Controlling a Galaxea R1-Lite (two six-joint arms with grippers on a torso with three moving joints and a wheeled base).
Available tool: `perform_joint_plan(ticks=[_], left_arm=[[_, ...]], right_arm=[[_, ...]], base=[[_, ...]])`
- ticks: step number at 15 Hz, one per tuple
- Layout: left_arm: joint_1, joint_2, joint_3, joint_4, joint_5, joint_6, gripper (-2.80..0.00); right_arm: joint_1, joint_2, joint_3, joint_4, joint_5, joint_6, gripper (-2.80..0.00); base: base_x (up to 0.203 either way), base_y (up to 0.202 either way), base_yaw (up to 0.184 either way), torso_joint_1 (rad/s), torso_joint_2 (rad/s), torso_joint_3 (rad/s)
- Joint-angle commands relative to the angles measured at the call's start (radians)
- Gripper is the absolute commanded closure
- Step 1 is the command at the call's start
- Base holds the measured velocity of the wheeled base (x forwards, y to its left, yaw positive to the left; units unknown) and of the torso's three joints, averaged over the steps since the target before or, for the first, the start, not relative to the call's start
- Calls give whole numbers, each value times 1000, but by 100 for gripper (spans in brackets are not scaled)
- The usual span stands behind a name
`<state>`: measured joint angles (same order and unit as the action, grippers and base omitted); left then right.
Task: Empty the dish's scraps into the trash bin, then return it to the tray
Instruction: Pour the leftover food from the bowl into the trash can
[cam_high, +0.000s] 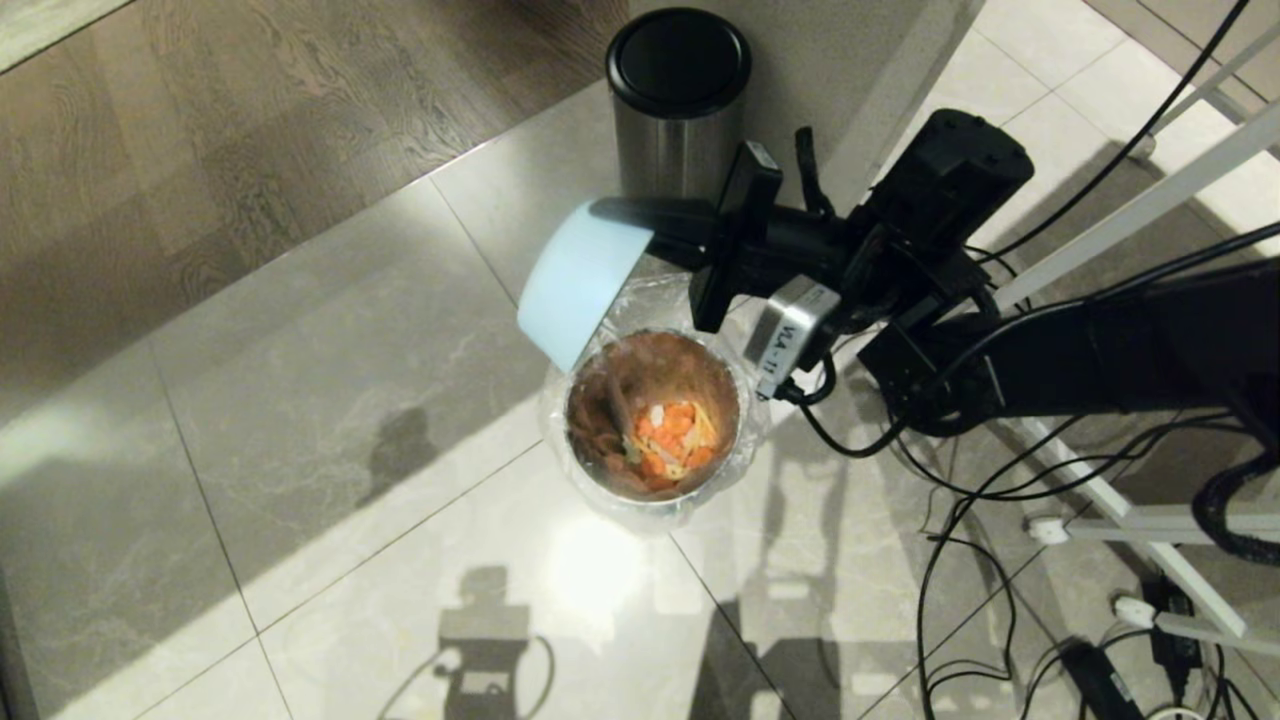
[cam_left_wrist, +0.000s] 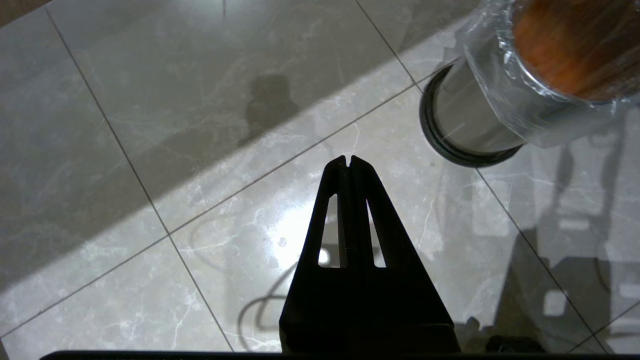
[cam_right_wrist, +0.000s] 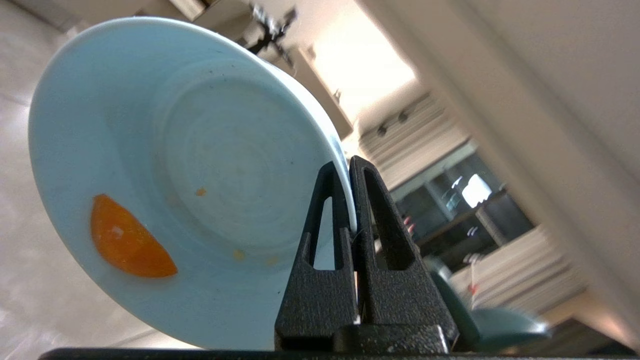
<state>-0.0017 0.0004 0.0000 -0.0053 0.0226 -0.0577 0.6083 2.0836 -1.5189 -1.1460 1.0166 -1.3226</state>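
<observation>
Clamping the rim of the dish (cam_right_wrist: 190, 175) between its closed fingers, the right tool (cam_right_wrist: 350, 172) holds the pale blue bowl tipped well over, its open side turned down and toward the wrist. Across from the tool, one orange piece (cam_right_wrist: 131, 240) clings to the inner wall of the dish, with a few tiny crumbs beside it. That is the main risk: if the dish is righted now, the stuck piece rides back to the tray, which is not in view; a sharper tilt or a shake might free it, but the thin rim grip could slip under a jolt, and the dish could fall into or beside the bin.

Just below and slightly nearer than the tool stands the trash bin (cam_high: 745, 440), its clear bag over the rim, with the scraps (cam_high: 670, 440) already heaped inside. The lower edge of the dish hangs over the bin's back-left rim, so a late-falling piece may well land on the floor (cam_high: 300, 350).

Farther off, behind the tool, stands a steel bin with a black lid (cam_high: 678, 95). The left tool (cam_left_wrist: 348, 161) hangs idle, pressed shut, over the tiles beside the trash bin.
</observation>
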Motion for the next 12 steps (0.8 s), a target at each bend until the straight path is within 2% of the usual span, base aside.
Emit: perform_joint_plan(ticks=[1,2,3,4,5,6,7,8,9,12], left_arm=[[0,1,0,-1,0,-1,0],[1,1,0,-1,0,-1,0],[0,0,0,-1,0,-1,0],[2,1,0,-1,0,-1,0],[0,1,0,-1,0,-1,0],[1,0,0,-1,0,-1,0],[0,1,0,-1,0,-1,0],[2,0,0,-1,0,-1,0],[1,0,0,-1,0,-1,0],[2,1,0,-1,0,-1,0]], right_arm=[[1,9,-26,-13,10,19,0],[4,17,-30,-21,29,5,0],[-2,20,-45,-1,15,56,0],[-6,24,-73,-5,9,69,0],[1,31,-75,-14,21,32,0],[-4,33,-78,-15,9,65,0],[-3,39,-82,-41,11,97,0],[2,49,-78,-85,20,94,0],[-3,50,-82,-89,10,145,0],[-1,49,-38,-156,-6,145,0]], base=[[0,0,0,0,0,0],[0,0,0,0,0,0],[0,0,0,0,0,0],[0,0,0,0,0,0],[0,0,0,0,0,0],[0,0,0,0,0,0],[0,0,0,0,0,0],[0,0,0,0,0,0],[0,0,0,0,0,0],[0,0,0,0,0,0]])
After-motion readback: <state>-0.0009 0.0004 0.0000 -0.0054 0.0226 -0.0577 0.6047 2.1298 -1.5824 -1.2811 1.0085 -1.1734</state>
